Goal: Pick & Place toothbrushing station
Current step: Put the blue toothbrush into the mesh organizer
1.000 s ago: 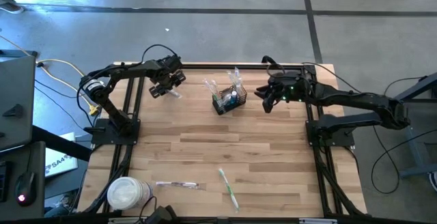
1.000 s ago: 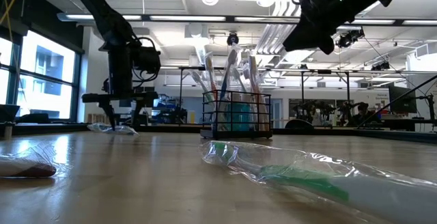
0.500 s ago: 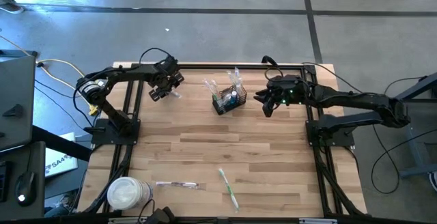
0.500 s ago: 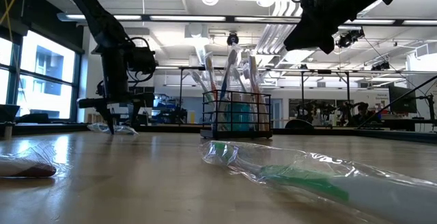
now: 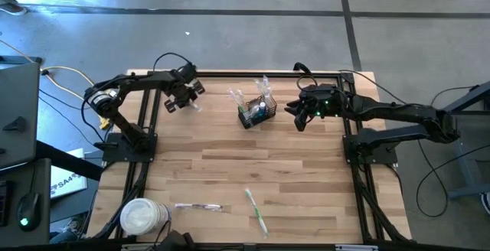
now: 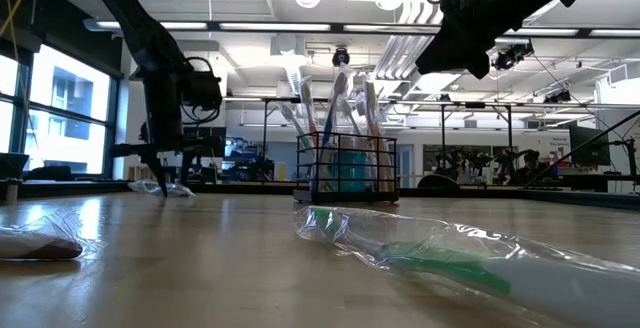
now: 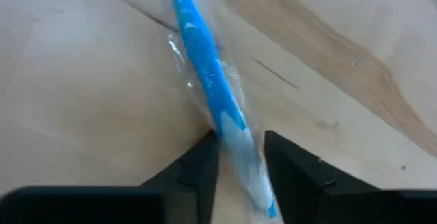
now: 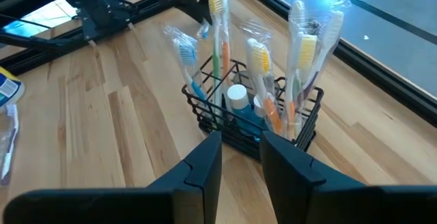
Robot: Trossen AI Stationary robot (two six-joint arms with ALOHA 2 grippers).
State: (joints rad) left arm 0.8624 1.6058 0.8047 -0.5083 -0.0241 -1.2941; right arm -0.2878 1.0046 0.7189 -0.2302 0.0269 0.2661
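The toothbrushing station, a black wire-mesh basket, stands at the table's far middle with several wrapped toothbrushes upright in it; it also shows in the low view and the right wrist view. My left gripper is down at the table left of the basket, closing on a blue and white toothbrush in clear wrap. My right gripper hovers right of the basket, above the table, its fingers close together and empty. My left gripper has the wrapped toothbrush between its two fingers at the white part of the handle, just past the blue part. The fingers point down from above and lie across the brush. The brush lies flat on the table.
A round white tub stands at the near left corner. A wrapped toothbrush and a wrapped green toothbrush lie near the front edge; the green one fills the low view's foreground. Bare wood lies in the table's middle.
My left gripper has gone a little toward the table's left edge, staying low at the table. My right arm has kept still.
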